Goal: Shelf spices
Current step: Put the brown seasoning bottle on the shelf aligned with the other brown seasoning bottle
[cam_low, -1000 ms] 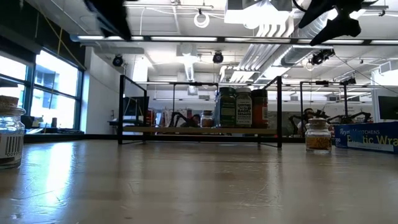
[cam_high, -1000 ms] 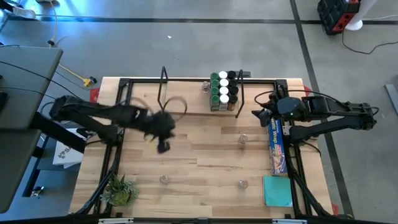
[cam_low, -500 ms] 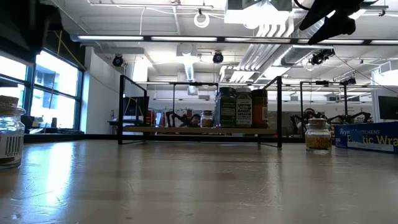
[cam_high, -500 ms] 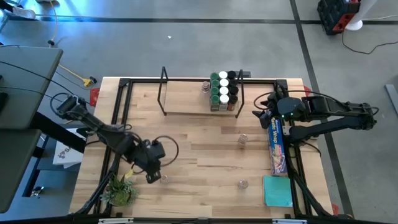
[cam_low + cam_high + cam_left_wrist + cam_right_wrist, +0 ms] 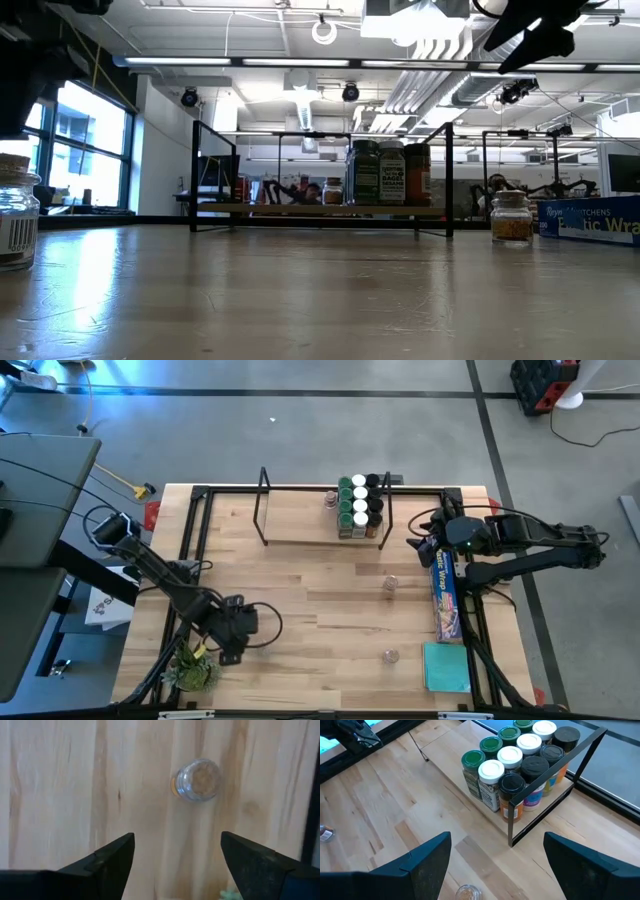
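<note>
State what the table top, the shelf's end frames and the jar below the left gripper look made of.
Table top: pale unvarnished-looking wood, grain showing. Shelf end frames: thin black wire, probably painted metal. Jar: clear, glossy, glass or plastic.

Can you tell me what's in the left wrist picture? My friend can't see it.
A small cork-lidded spice jar stands on the wooden table, seen from straight above. The left gripper hangs open over the table, its two dark fingers spread wide, with the jar just ahead of them, untouched.
</note>
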Motion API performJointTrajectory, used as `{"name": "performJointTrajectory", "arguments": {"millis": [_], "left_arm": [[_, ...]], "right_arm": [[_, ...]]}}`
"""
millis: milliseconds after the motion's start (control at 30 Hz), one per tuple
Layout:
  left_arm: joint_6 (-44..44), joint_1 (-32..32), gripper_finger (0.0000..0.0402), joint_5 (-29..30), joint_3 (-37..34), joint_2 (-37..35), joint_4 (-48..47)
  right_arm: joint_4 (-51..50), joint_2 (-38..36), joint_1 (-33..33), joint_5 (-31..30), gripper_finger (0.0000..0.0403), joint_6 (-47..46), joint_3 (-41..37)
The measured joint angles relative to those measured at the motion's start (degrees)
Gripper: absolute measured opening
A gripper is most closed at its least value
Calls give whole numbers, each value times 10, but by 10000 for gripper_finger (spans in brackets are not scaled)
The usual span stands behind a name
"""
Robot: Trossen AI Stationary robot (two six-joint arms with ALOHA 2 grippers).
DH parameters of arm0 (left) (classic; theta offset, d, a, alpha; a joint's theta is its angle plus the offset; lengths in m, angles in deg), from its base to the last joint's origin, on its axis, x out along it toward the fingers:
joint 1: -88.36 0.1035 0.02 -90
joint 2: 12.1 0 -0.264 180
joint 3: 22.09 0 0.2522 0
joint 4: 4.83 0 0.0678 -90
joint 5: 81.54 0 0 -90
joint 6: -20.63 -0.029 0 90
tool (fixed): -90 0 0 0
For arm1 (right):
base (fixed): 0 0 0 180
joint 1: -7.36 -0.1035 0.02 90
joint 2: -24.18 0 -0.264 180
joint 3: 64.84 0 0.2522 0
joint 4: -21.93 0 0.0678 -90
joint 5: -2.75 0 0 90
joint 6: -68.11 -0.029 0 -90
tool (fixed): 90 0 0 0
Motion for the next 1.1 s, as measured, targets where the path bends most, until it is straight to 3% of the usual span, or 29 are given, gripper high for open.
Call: {"name": "performJointTrajectory", "arguments": {"millis": [200,367,533,733,1100], "left_arm": [[-100,-1,293,31,-64,-19,92],[-190,-2,293,29,-116,-18,184],[-214,7,293,27,-134,-18,225],[-303,4,293,2,-163,-18,352],[-327,9,293,4,-195,8,452]], "right_arm": [[0,0,0,1,312,-17,0],[0,0,0,6,312,-48,0],[0,0,0,13,312,-101,0],[0,0,0,15,312,-146,0],[0,0,0,26,312,-172,0]]}}
